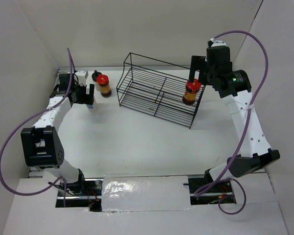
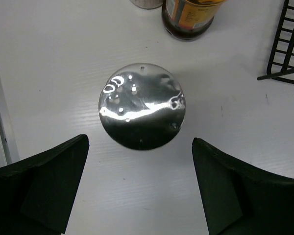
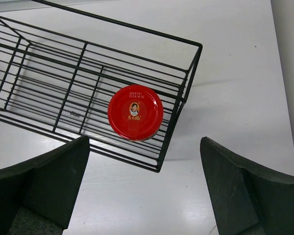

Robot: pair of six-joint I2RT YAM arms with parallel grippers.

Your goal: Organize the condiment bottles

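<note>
1. Left gripper (image 2: 139, 147) hangs straight above the white cylinder (image 2: 142, 105), and the wrist view looks down onto its shiny silver cap (image 2: 137, 93). The fingers (image 2: 44, 186) are spread wide, one on each side of the cap and clear of it. Nothing is held.
2. The white cylinder stands upright on the table (image 1: 137, 142), at the far left, to the left of the wire rack (image 1: 157, 93). In the top view the gripper hides most of it.
3. The second red-lid jar (image 1: 104, 85) stands upright on the table just beyond the cylinder, between it and the rack's left end. Its brown body and yellow label show at the top edge of the left wrist view.
4. The black-cap bottle (image 1: 96, 76) stands just beside that jar, on its far-left side, also on the table.
5. Right gripper (image 3: 146, 186) hangs over the right end of the wire rack. Its fingers (image 3: 39, 186) stand wide apart with nothing between them.
6. The first red-lid jar (image 3: 135, 112) stands upright inside the rack at its right end, close to the end wall. Its lid faces the wrist camera and is apart from both fingers.
</note>
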